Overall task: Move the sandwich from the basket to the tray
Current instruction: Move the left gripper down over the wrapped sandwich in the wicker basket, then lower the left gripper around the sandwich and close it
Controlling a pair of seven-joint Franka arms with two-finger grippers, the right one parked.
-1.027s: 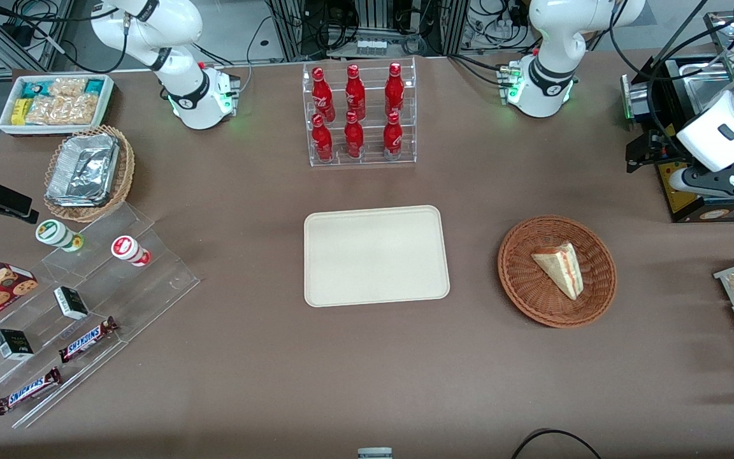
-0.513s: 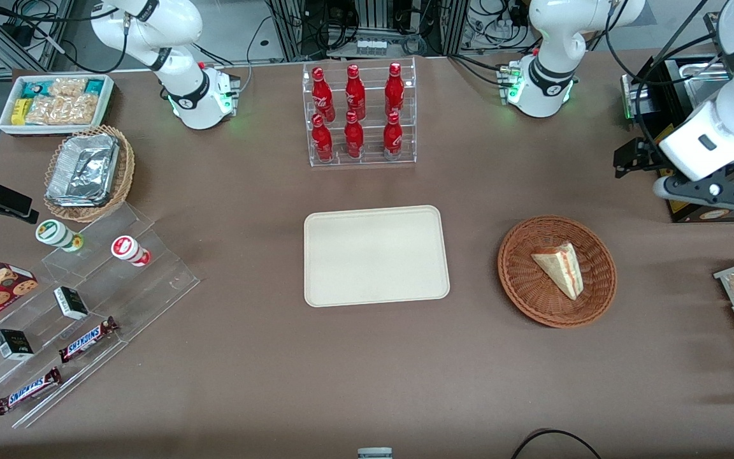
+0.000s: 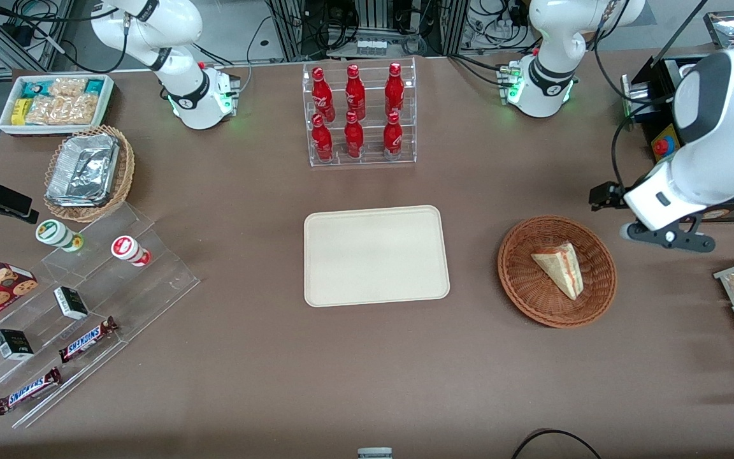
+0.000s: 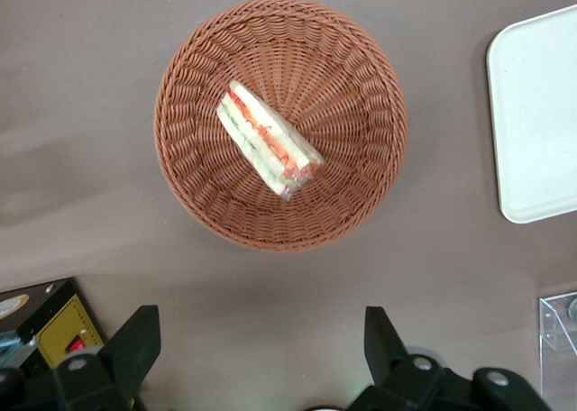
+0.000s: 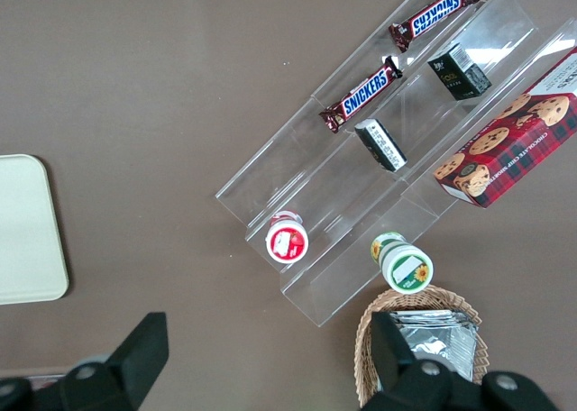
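The sandwich (image 3: 559, 268) lay on its side in the round reddish-brown basket (image 3: 520, 290), its red and pale filling layers showing along the cut edge, while the cream tray (image 3: 376, 255) sat flat on the brown table (image 3: 367, 370) at the basket's nine o'clock in the front view, apart from it. The left arm's gripper (image 4: 261, 343) hung above bare tabletop just outside the basket's rim, at about the basket's two o'clock in the front view, toward the working arm's end of the table; its two dark fingers (image 4: 135, 343) stood wide apart and held nothing. In the wrist view the sandwich (image 4: 269, 141) lay diagonally across the middle of the basket (image 4: 194, 195), and a rounded corner of the tray (image 4: 536, 114) showed near the basket, not touching it. A clear rack of red bottles (image 3: 357, 115) stood farther from the front camera than the tray, at the tray's twelve o'clock.
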